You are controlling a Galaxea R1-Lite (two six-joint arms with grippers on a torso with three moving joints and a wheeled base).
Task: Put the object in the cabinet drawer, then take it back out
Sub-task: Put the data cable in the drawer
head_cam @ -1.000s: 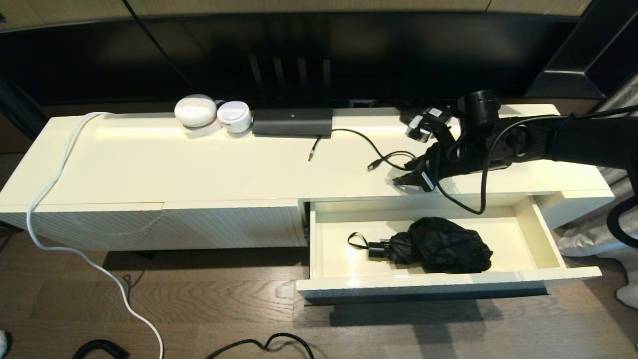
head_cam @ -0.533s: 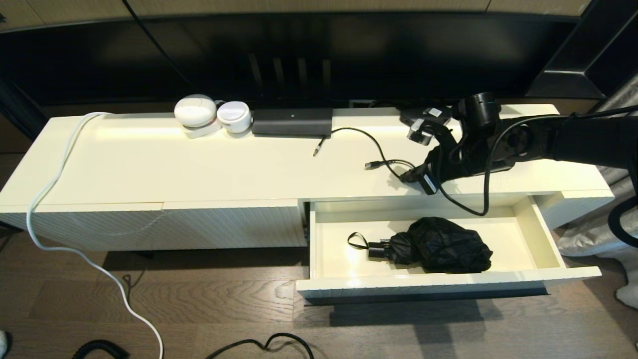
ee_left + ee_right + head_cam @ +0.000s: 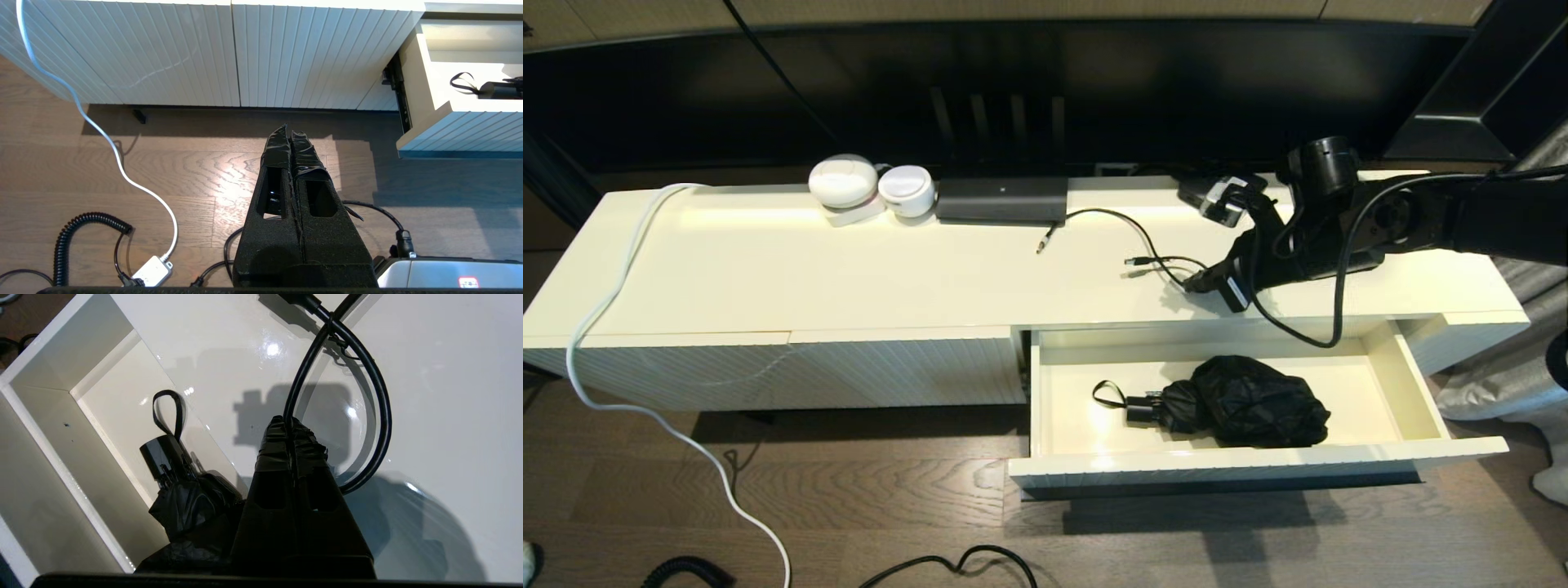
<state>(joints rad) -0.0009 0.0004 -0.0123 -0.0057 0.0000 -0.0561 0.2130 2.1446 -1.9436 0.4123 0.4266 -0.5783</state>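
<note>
The cabinet drawer [image 3: 1258,462] stands pulled out at the cabinet's right end; its handle does not show. A folded black umbrella [image 3: 1241,400] with a wrist loop lies inside it, handle towards the left. My right gripper [image 3: 1194,285] is shut and hovers low over the cabinet top behind the drawer, apart from the umbrella. In the right wrist view its fingertips [image 3: 304,435] grip a looped black cable [image 3: 380,416], with the umbrella [image 3: 184,498] below and beside them. My left gripper [image 3: 289,130] is shut and empty, parked high over the floor.
On the cabinet top [image 3: 849,269] lie the loose black cable [image 3: 1152,253], a black box [image 3: 1001,200] and two white round devices [image 3: 843,181]. A white cord [image 3: 605,310] drapes over the left end. More cables lie on the wood floor [image 3: 102,228].
My right arm has shut its gripper and risen slightly over the cabinet top. The loose cable ends have shifted slightly with it. The umbrella and drawer have not moved.
</note>
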